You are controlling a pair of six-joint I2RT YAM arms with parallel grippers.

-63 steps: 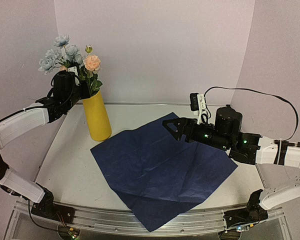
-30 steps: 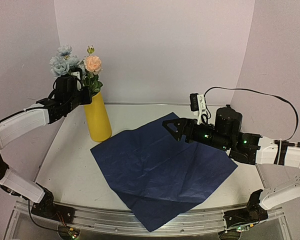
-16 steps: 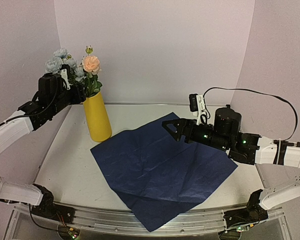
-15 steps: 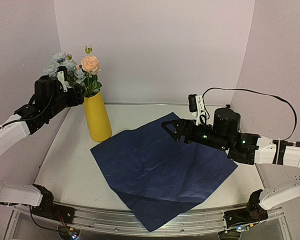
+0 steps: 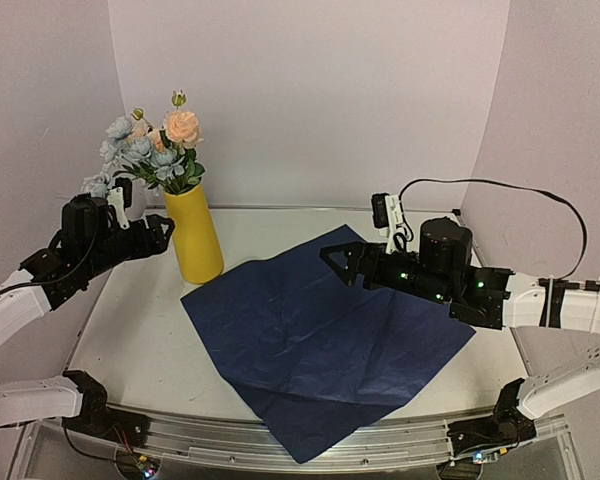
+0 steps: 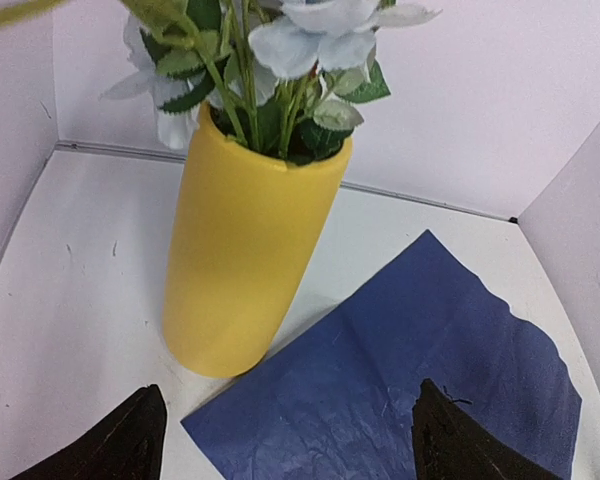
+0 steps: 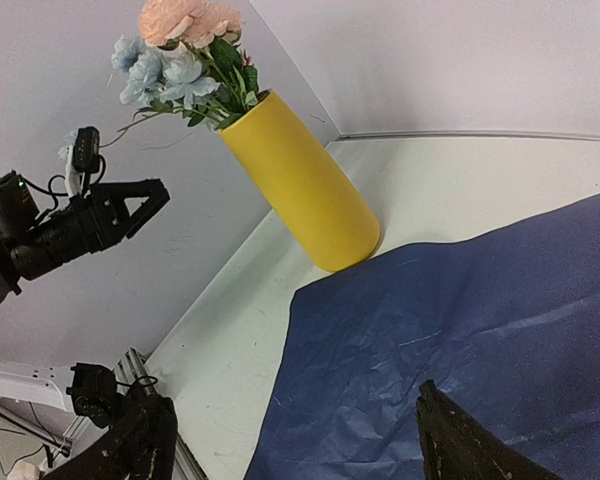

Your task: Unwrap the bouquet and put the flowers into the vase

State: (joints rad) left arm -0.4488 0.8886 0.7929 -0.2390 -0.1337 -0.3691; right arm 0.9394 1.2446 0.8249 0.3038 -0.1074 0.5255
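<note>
Left end effector (image 5: 158, 228) is spread wide with nothing in it, hanging just left of the yellow vase (image 5: 197, 232), not touching. Right end effector (image 5: 338, 262) is wide open and empty too, over the navy paper sheet (image 5: 320, 340). Flowers (image 5: 158, 150) sit stems-down in the vase, which stands upright on the bench (image 5: 140, 340) beside the sheet's corner.

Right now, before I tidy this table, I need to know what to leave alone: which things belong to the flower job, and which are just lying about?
Belongs to the job:
the flowers, standing in the vase
the left gripper, open beside the vase
the navy paper sheet, flat on the table

Just lying about:
nothing; the black cable at the back right is part of the robot
</note>
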